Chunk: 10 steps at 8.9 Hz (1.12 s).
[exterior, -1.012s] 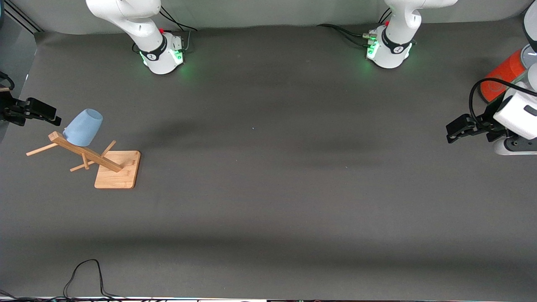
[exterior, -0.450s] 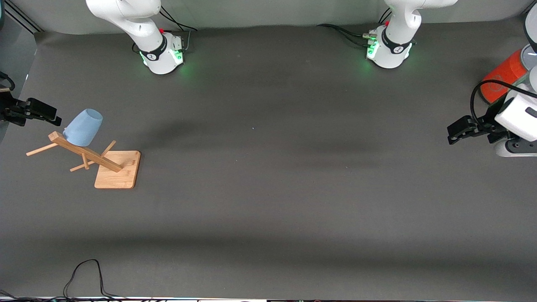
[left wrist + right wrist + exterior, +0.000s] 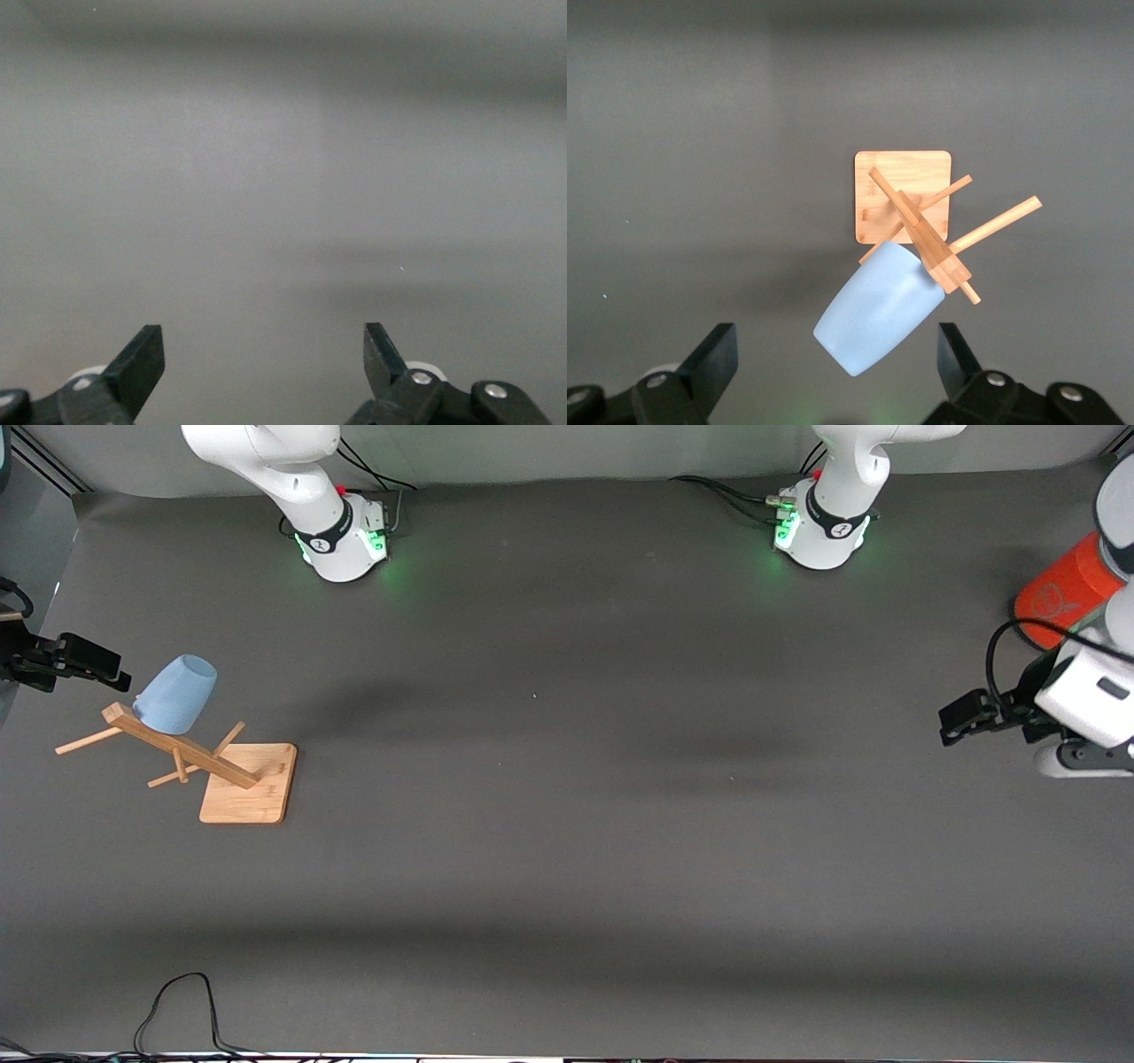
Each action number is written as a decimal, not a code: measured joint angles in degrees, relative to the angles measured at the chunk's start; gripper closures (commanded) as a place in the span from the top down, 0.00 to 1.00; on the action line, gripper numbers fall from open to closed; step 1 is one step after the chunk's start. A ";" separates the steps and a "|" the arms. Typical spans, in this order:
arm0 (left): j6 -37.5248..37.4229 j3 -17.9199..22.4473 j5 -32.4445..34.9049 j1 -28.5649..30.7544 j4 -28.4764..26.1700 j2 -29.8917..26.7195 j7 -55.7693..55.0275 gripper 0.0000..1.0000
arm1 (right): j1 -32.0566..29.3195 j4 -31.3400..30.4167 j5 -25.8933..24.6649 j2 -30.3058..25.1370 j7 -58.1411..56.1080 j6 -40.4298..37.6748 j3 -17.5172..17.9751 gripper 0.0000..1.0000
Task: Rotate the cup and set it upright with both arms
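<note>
Nearest the front camera, a loose black cable [image 3: 182, 1010] curled at the table's edge, well apart from everything that mattered. Farther up, toward the right arm's end of the table, the wooden rack [image 3: 235, 779] stood on its square base, and the cup [image 3: 175, 694] hung mouth-down and tilted on one of its pegs, base pointing up and away, untouched. The right gripper [image 3: 89, 666] hovered just beside it at the table's edge, fingers spread wide with nothing between them; in the right wrist view the cup [image 3: 877, 319] sat squarely between the parted fingertips [image 3: 713, 354] but well clear of them. It had barely stirred over the last second, so it looked to be waiting. The movement was all at the other end: the left gripper [image 3: 966, 717], also released and holding nothing, had dipped and crept a touch inward from where it was a second before, uncovering more of the orange cylinder [image 3: 1063, 589] standing farthest back. Its wrist view showed only bare table [image 3: 283, 177]. By my reckoning the task had hardly started, with the cup yet to be lifted off its peg.
</note>
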 measured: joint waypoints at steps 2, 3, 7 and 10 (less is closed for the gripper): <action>-0.02 0.21 -0.01 1.57 0.00 0.74 0.22 1.00 | 0.00 0.00 0.00 0.00 0.00 0.02 0.00 1.00; -0.48 0.26 -0.01 1.74 0.01 0.70 0.25 1.00 | 0.00 -0.07 0.00 -0.02 0.00 0.02 0.00 1.00; -3.02 -0.39 -0.03 1.49 -0.48 0.74 0.25 1.00 | -0.38 -9.50 -0.07 -7.68 0.17 2.52 -3.68 1.00; -3.21 -0.32 -0.09 1.55 -1.63 0.77 0.25 1.00 | -0.51 -15.14 -0.02 -13.02 2.22 4.87 -4.61 1.00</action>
